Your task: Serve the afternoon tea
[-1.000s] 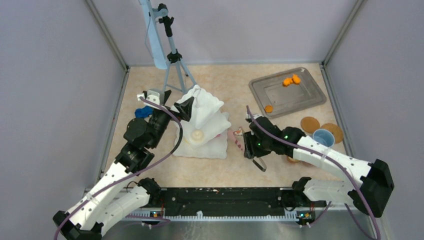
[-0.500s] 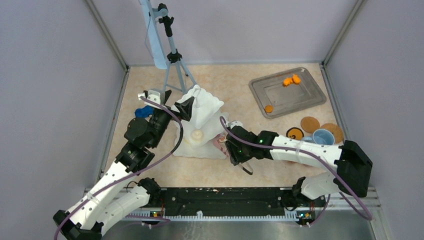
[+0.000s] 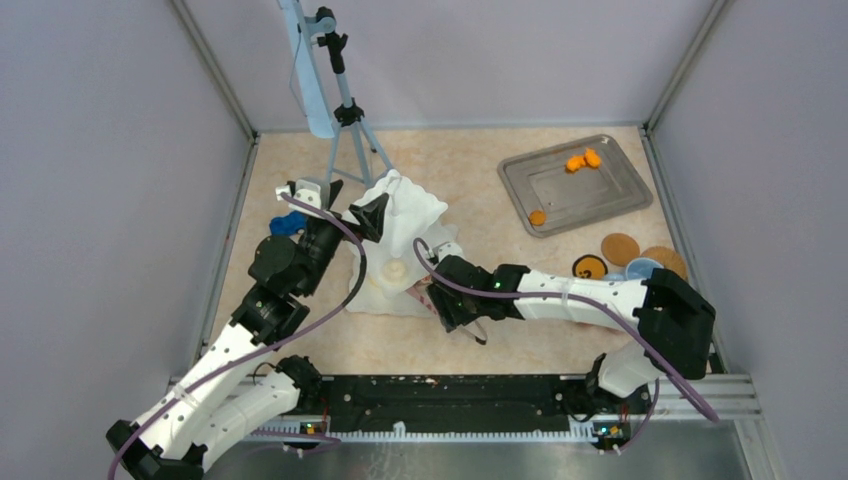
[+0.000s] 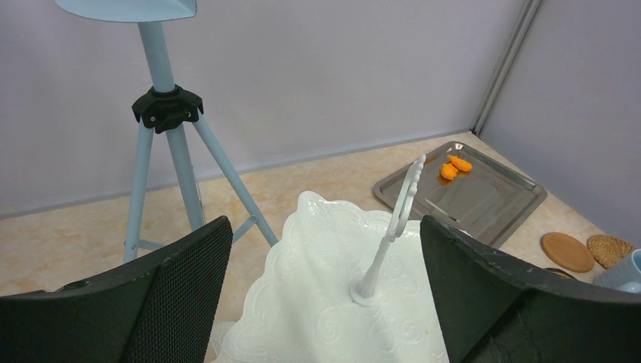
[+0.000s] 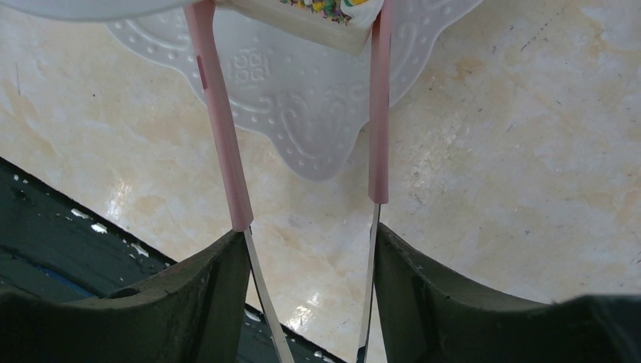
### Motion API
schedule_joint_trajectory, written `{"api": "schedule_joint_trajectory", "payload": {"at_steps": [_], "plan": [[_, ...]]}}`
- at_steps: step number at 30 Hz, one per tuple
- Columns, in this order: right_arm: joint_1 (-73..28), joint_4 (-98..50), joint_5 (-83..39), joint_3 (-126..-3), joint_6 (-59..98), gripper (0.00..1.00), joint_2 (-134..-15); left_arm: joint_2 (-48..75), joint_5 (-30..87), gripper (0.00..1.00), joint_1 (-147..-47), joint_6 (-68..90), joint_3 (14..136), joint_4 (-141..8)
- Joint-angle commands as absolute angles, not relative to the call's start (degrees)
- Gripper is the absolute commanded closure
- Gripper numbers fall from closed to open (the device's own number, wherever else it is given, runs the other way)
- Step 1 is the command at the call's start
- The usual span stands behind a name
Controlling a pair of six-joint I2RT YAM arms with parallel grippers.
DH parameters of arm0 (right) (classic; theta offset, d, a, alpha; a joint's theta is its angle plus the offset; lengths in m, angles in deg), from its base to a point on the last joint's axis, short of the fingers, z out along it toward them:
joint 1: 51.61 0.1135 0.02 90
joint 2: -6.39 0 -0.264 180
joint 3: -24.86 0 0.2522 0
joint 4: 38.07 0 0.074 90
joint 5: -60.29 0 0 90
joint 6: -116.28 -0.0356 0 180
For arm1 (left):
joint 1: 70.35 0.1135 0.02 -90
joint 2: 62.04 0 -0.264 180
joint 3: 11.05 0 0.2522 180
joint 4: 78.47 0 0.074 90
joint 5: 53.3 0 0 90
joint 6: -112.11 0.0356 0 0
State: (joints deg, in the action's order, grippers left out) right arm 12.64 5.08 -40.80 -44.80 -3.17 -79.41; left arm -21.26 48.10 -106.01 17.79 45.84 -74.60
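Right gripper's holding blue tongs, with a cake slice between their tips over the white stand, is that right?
No: pink, not blue. The right wrist view shows the right gripper holding pink tongs with the cake slice between their tips over the white stand.

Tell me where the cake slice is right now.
At the top middle of the right wrist view, the cake slice sits between the pink tongs tips, above the white scalloped plate.
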Motion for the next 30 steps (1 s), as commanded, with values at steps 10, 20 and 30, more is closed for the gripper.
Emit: {"api": "schedule_joint_trajectory", "payload": {"at_steps": [10, 20, 30], "plan": [[13.6, -0.5, -42.1, -43.9, -0.6, 0.41, -77.3, -21.2, 48.2, 0.01, -105.8, 18.4, 46.6, -76.5], [13.6, 9.8, -45.5, -38.5, -7.5, 0.42, -63.1, -20.9, 47.9, 0.01, -105.7, 18.2, 46.6, -76.5], [2.2, 21.6, -49.6, -37.8, -13.8, 0.45, -54.5, -20.3, 47.3, 0.01, -105.7, 17.9, 46.7, -76.5]]}}
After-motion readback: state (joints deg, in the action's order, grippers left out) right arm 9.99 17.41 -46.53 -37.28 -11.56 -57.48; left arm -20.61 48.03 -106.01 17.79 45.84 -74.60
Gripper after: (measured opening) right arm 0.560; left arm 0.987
